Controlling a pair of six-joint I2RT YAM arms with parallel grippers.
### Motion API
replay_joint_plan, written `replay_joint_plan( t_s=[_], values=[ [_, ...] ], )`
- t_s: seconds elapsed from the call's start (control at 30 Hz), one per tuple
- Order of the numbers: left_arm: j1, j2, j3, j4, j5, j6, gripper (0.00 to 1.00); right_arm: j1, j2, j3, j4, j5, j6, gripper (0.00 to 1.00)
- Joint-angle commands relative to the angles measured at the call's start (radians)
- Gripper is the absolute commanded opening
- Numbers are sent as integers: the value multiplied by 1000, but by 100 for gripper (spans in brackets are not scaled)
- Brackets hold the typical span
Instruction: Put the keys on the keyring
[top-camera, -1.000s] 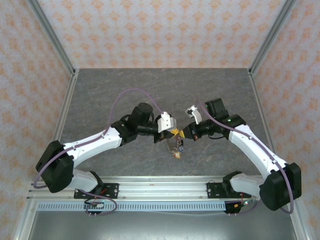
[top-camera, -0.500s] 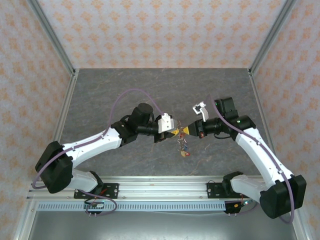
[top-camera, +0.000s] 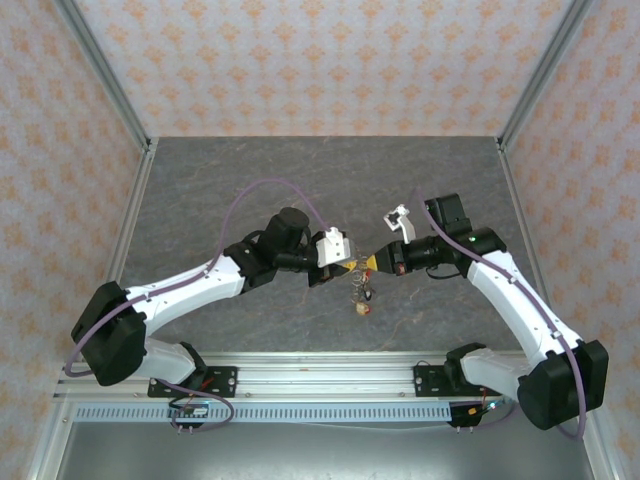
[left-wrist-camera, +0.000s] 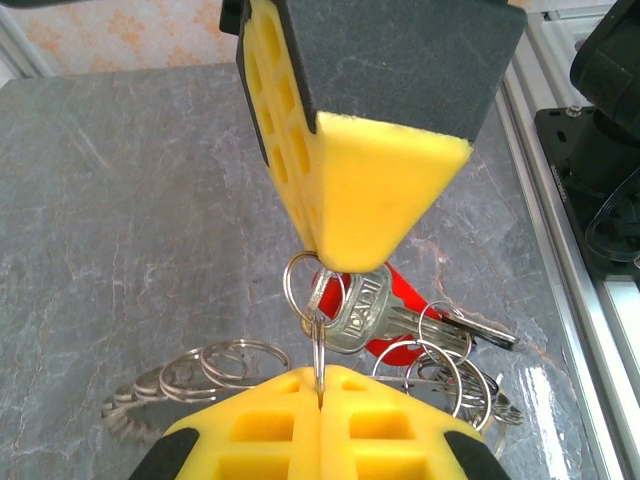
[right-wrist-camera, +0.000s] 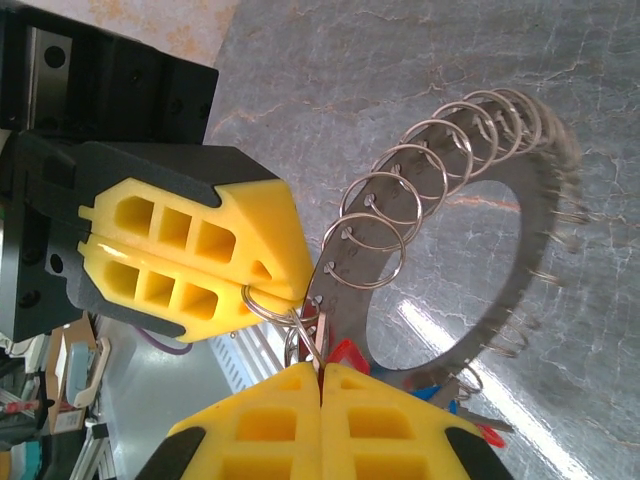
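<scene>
Table (top-camera: 200, 200) is grey stone-look, and both arms reach in and meet over its middle.

Left gripper (top-camera: 347, 266) is pinched tight on one of the small split rings (right-wrist-camera: 400, 190), seen edge-on between its yellow pads in its own wrist view. Right gripper (top-camera: 371, 262) is also fully closed, its tips nipping a neighbouring little ring right against the left gripper's tip. The two tips are almost touching.

Keyring (right-wrist-camera: 540, 250) sits just past the grippers. It's a wide flat band with a big hole, its rim lined with those little rings like a coil. It hangs clear of the table.

Keys (top-camera: 362, 297) dangle in a bunch just below the tips. A silver key (left-wrist-camera: 352, 312) hangs at the pinch point, with a red key head (left-wrist-camera: 402, 297) behind it.

Progress, my read: partway. Some keys look bunched on already, the silver one looks like the one being worked, and many rim rings look empty. I can't count what's left.

Views: the right wrist gives the keyring's whole hole and coil. The left wrist gives a sliver of rim at lower left but has the key's stamped face up close. From the top, the bundle is a tiny blur, though how the arms are posed reads clearly.
</scene>
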Motion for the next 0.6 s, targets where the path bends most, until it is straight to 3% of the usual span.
replay_joint_plan(
  t_s=[0.0,0.17,0.43,0.57],
  values=[
    [-3,9,46,-49,-47,31,0,7,-5,0,63,23,44,0],
    [-3,14,57,-66,-48,36,0,32,4,3,79,49,71,0],
    [-2,-8,63,-72,-27,29,0,44,-5,-26,46,221,17,0],
    [-3,-16,61,-87,-38,41,0,44,23,-11,-5,231,25,0]
  ],
)
